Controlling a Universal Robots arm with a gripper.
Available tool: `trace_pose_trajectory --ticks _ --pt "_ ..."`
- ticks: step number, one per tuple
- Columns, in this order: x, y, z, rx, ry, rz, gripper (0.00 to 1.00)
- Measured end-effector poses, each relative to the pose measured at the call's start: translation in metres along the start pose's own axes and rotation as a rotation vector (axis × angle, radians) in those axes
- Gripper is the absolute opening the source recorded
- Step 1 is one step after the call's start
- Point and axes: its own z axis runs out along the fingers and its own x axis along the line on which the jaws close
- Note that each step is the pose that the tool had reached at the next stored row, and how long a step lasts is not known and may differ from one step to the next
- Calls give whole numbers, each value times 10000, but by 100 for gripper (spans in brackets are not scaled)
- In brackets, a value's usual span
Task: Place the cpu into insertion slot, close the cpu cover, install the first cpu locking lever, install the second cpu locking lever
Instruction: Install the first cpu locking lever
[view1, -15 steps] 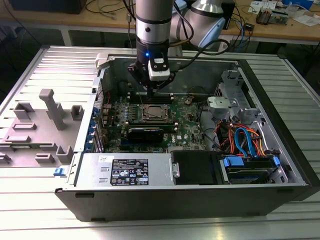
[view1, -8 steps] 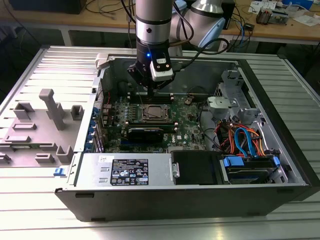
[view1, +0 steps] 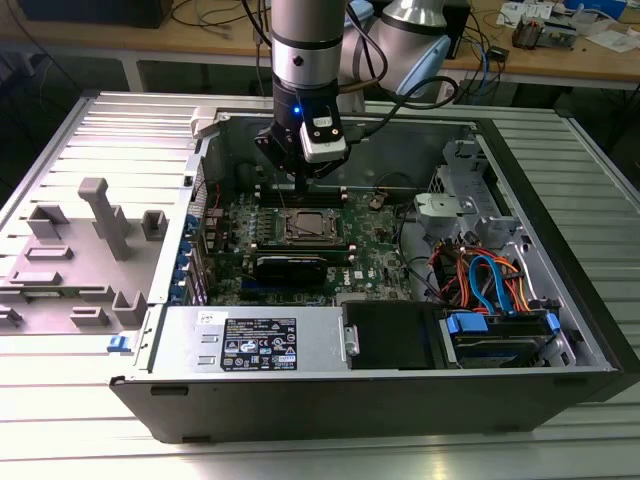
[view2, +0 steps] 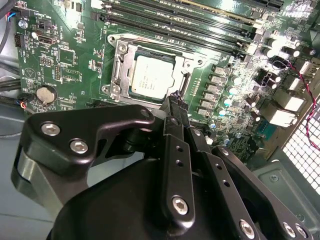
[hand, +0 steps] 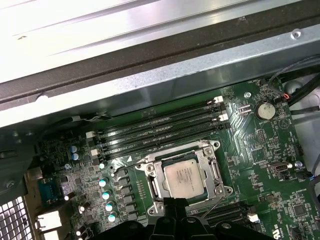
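The chip (view2: 150, 75) sits in the socket (view2: 116, 70), with the cover frame (hand: 216, 172) flat over its edges. The claw (view2: 175, 98) is pinched narrow and empty, its tip above the socket between the memory slots (view2: 175, 20). I judge a lever step is in hand: press steadily and avoid scraping the board (view2: 60, 60).

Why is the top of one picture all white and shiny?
In the first wrist view, light glares off the ribbed metal surface beyond the case wall, washing it white; in the second wrist view, glare streaks the memory slots; in the exterior view, the cpu lies in dimmer shade.
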Motion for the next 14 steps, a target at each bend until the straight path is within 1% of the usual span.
trace_pose_trajectory --ticks 2,11,12,14 --pt "4 -1 0 -1 0 1 11" --pt "148 -40 0 -1 -1 -10 11" --pt "162 -44 0 -2 -2 -59 11" --pt "163 -45 2 -3 -2 -632 11"
